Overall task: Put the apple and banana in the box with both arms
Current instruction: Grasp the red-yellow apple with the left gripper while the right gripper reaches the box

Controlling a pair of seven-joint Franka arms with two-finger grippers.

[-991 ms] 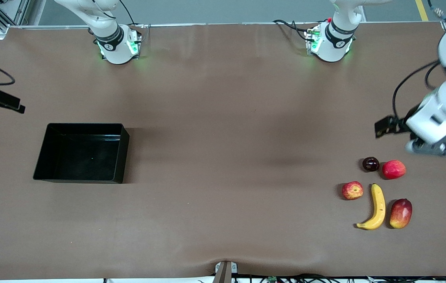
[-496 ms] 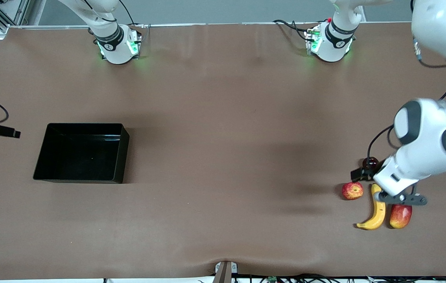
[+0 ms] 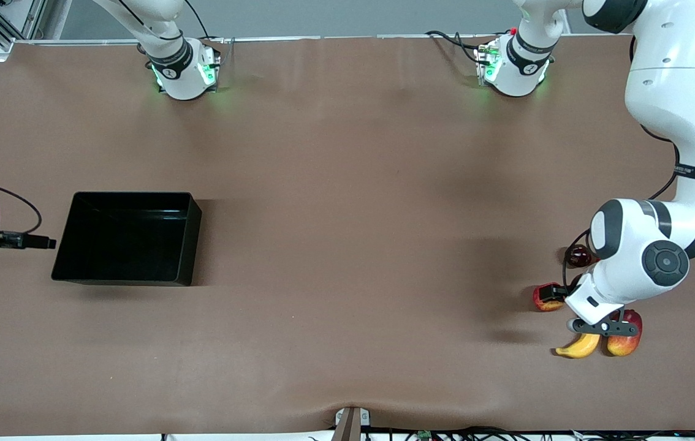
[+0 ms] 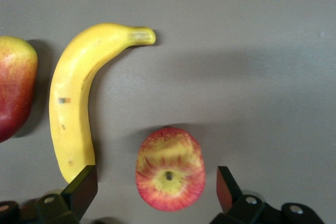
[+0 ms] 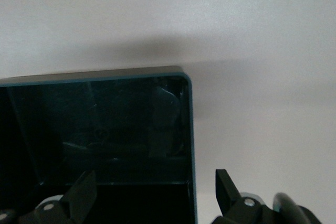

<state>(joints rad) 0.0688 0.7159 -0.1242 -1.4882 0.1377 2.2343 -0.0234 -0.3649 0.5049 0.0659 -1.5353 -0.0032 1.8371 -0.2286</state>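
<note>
The brown surface carries everything, and the task is at its start: the black box holds no fruit that either view shows, so both placements are left. The box sits toward the right arm's end of the surface; the right gripper hangs over the box's edge with its fingers spread wide and nothing between them, the box wall and dark floor directly below it in the right wrist view. Toward the left arm's end lies the fruit cluster, with the left arm bent down over it. The left gripper is open wide and empty, poised above the apple, which sits between the two fingertips in the left wrist view without touching either, its pale dimple facing up. The banana lies on the surface just beside one finger of that gripper, curved, its pale tip pointing away from the gripper. A red-and-yellow mango rests just past the banana from the gripper, and a small dark fruit shows at the arm's elbow in the front view. By my judgement the apple grasp is the step in hand; lifting, carrying and releasing both fruits in the box are not yet done.
</note>
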